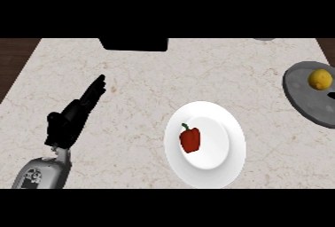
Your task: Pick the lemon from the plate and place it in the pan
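The pan (pixel 307 102), a grey round dish at the right edge of the desk (pixel 131 71), is cut off by the view's border, so only its left part shows. The lemon (pixel 320 80) lies inside it, near its upper rim. Just below the lemon a small dark sliver (pixel 332 95) pokes in from the right edge; it is a fingertip of the right hand. At the top edge a black box (pixel 134 44) is cut off, and further right a pale grey scrap (pixel 264 39) barely shows. The rest of the right hand is nowhere to be seen.

The left hand (pixel 68 122) is spread out straight, its fingers extended and close together. It has hold of nothing and is well apart from the plate and the pan.

Its fingers point up and to the right across the desk, and the grey forearm (pixel 42 174) comes in from the lower left.

The white plate (pixel 204 177) sits in the lower middle, carrying only a red pepper (pixel 189 138) with a green stem.
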Tool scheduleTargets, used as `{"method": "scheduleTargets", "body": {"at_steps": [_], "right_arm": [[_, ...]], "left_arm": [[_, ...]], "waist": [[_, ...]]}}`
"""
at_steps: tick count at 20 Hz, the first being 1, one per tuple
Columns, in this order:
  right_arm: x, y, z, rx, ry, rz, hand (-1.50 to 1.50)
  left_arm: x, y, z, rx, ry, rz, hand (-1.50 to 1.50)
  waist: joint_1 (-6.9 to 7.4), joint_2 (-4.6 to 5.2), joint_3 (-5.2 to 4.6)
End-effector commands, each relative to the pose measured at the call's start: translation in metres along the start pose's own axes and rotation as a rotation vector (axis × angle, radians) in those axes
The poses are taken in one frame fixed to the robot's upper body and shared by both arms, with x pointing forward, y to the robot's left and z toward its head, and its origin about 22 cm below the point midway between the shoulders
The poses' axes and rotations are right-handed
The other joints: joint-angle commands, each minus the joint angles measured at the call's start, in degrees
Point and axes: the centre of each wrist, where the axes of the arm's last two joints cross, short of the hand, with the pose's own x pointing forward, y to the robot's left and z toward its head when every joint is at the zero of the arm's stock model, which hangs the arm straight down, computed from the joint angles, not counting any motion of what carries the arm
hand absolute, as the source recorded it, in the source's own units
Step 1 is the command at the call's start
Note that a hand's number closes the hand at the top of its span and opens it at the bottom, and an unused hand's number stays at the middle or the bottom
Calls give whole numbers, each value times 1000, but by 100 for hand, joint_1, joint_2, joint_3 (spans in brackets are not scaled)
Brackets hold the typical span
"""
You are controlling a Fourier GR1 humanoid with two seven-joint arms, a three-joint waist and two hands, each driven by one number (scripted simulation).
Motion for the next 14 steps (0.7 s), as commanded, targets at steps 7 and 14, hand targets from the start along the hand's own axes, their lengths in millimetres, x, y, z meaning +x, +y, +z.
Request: {"method": "scheduleTargets", "body": {"at_steps": [7, 14], "right_arm": [[-51, -60, 44, 50, -150, -117, -150], [-71, -68, 65, 71, -155, -178, -150]], "left_arm": [[1, -7, 6, 5, 8, 18, 0], [6, 2, 4, 29, 20, 11, 0]], "waist": [[-87, -71, -11], [-100, -89, -17]]}}
